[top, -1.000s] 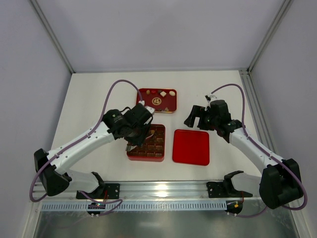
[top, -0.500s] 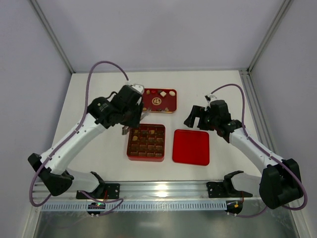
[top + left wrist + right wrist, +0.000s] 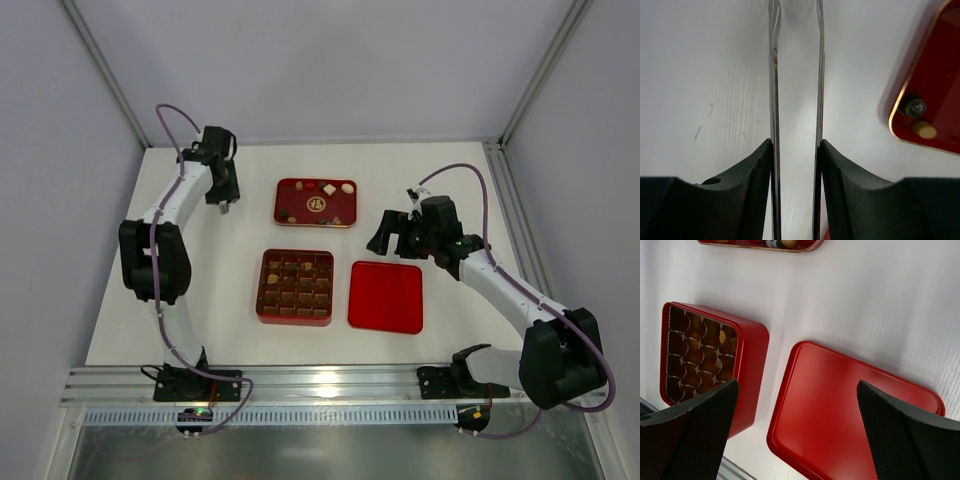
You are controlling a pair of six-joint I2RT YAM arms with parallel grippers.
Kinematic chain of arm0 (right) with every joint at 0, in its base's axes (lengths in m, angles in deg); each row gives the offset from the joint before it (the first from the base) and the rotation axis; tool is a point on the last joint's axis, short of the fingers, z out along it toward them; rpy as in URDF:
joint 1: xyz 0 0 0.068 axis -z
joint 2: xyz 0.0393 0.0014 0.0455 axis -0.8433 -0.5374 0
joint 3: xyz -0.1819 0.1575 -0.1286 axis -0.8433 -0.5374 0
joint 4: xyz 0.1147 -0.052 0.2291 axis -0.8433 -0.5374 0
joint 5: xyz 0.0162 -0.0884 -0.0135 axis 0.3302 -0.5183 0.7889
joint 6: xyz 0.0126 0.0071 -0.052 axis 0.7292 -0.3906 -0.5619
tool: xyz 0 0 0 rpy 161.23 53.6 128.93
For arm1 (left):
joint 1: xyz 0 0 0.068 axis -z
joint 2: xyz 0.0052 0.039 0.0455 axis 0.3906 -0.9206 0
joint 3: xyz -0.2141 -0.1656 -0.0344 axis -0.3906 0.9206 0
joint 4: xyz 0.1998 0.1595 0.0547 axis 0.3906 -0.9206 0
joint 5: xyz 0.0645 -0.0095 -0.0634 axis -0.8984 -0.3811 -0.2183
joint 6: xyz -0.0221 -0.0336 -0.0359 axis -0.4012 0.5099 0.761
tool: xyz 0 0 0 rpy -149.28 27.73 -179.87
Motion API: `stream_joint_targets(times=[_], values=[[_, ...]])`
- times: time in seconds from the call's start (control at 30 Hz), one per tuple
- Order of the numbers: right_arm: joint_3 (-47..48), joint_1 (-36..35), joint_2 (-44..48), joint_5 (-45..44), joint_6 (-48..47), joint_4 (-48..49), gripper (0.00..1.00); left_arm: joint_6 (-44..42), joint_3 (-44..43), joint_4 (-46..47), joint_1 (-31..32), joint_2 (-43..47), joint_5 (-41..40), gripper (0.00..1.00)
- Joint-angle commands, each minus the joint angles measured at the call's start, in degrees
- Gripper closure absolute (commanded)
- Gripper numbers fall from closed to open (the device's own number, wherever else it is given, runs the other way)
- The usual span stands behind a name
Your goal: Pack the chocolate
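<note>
Chocolate pieces (image 3: 329,187) in white, tan and dark lie in an oblong red tray (image 3: 286,195) at the back. A dark piece (image 3: 915,106) and a tan piece (image 3: 925,130) show in the tray corner (image 3: 900,107). The red box (image 3: 262,300) with brown compartments holds a few pieces (image 3: 275,275). My left gripper (image 3: 223,203) hovers over bare table left of the tray, shut on metal tweezers (image 3: 774,75) whose blades stand apart with nothing between them. My right gripper (image 3: 797,385) stands open above the flat red lid (image 3: 855,410).
The lid (image 3: 386,296) lies right of the box (image 3: 752,365), a narrow strip of table between them. The tray's edge (image 3: 765,246) shows at the top of the right wrist view. A metal rail (image 3: 330,385) runs along the near table edge.
My left arm has swung up and away from over the box to the far back left, tweezers still gripped. The right arm has shifted only slightly.
</note>
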Motion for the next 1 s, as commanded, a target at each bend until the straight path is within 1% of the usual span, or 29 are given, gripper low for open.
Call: stream_joint_targets(times=[0.0,0.13,0.2,0.27,0.3,0.37,0.63,0.8,0.97], values=[[2.3,-0.2,-0.4,1.3,-1.0,1.2,0.0,-1.8,-1.6,6.7,-3.5,-2.5,0.4,0.58],[1.0,-0.2,0.2,0.6,-1.6,1.3,0.0,-1.5,0.3,10.0,-6.3,-7.2,1.0,0.56],[0.4,-0.2,0.4,-0.1,-1.8,1.0,0.0,-1.3,0.7,10.3,-7.0,-8.3,1.6,0.54],[-0.1,-0.2,0.9,-0.7,-1.8,0.9,0.0,-1.2,0.8,10.6,-7.3,-9.8,2.0,0.51],[-0.7,-0.2,1.0,-0.9,-1.8,0.9,0.0,-1.2,1.3,10.8,-7.3,-10.2,2.0,0.46],[-1.2,-0.3,1.5,-1.5,-1.8,1.0,0.0,-1.3,1.5,11.0,-7.4,-11.3,2.5,0.42],[-2.1,-0.2,1.8,-2.9,-1.8,0.8,0.0,-1.5,2.1,11.2,-7.7,-13.9,2.7,0.35],[-2.8,-0.2,2.1,-3.6,-1.8,0.3,0.0,-1.8,2.6,11.3,-8.1,-14.5,2.5,0.28],[-3.5,0.5,2.8,-4.7,-1.9,-0.8,0.0,-2.0,2.6,11.3,-8.2,-13.9,2.7,0.15]])
